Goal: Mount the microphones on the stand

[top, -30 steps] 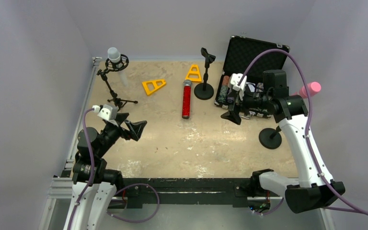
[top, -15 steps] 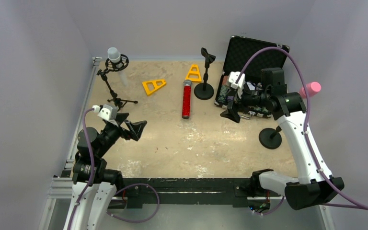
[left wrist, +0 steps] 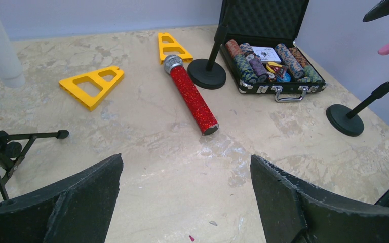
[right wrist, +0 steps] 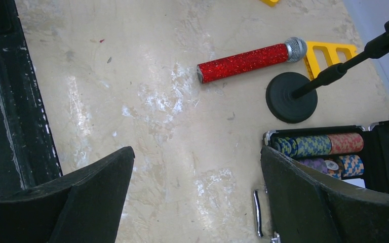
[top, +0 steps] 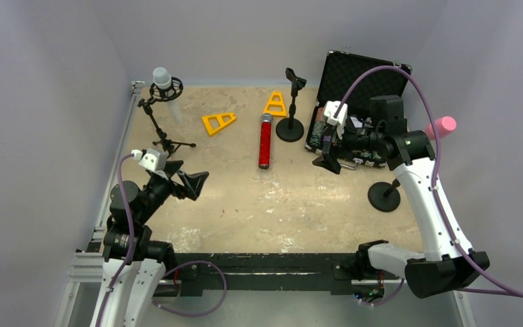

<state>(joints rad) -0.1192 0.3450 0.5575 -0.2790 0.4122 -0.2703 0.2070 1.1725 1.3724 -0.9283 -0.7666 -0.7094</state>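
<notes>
The glittery red microphone (top: 265,141) with a silver mesh head lies flat mid-table; it also shows in the left wrist view (left wrist: 191,98) and the right wrist view (right wrist: 248,58). The white microphone (top: 163,82) sits in the tripod stand (top: 161,124) at the back left. The pink microphone (top: 440,127) sits on the round-base stand (top: 384,196) at the right. An empty round-base stand (top: 291,109) stands just right of the red microphone. My left gripper (top: 189,180) is open and empty at the near left. My right gripper (top: 329,162) is open and empty in front of the case.
An open black case (top: 349,95) with poker chips stands at the back right. Two yellow triangular frames (top: 218,122) (top: 275,104) lie near the red microphone's head. A black rail (top: 259,262) runs along the near edge.
My right gripper has barely moved and is still near the case's front. The left arm and the microphones have not moved.
</notes>
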